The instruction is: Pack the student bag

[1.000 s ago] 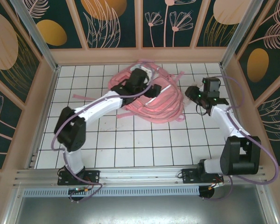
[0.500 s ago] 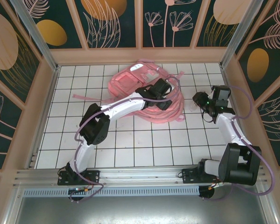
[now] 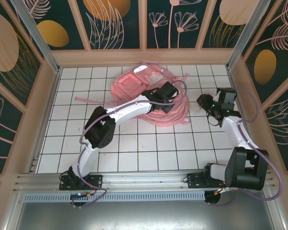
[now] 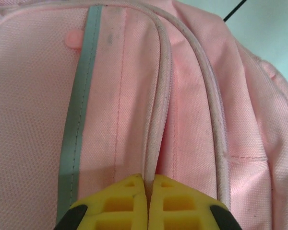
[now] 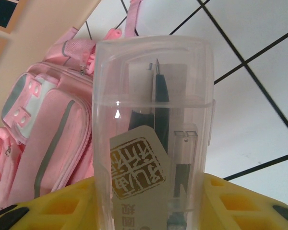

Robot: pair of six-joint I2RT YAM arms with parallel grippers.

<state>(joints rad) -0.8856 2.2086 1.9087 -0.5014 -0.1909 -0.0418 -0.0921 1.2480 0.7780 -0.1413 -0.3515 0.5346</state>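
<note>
Counting one student bag (image 3: pixel 134 86), lying flat and rumpled at the far middle of the white tiled table (image 3: pixel 134 143), with its pink straps looping out to the right and one strap trailing off to the left. Counting one clear plastic case (image 5: pixel 153 96) as well, showing a dark pen-like item and a printed gold label inside. Counting two arms, each carrying one gripper with yellow fingers.

Reaching with the left arm from the near left base, bending sharply at the elbow over the tiles and stretching forward and to the right onto the bag. Pressing the left gripper (image 4: pixel 147 184) down on the bag's pink fabric, beside a grey strip, fingers (image 4: pixel 120 201) closing together and pinching a raised piped seam running straight in between them.

Standing the right arm up from the near right base, leaning forward along the right side of the table, with the right gripper (image 5: pixel 144 201) pointing left toward the bag but stopping short of it, hanging over bare tiles. Clamping the clear case upright between both fingers, one on each flat side, with the top of the case sticking out well past the fingertips.
</note>
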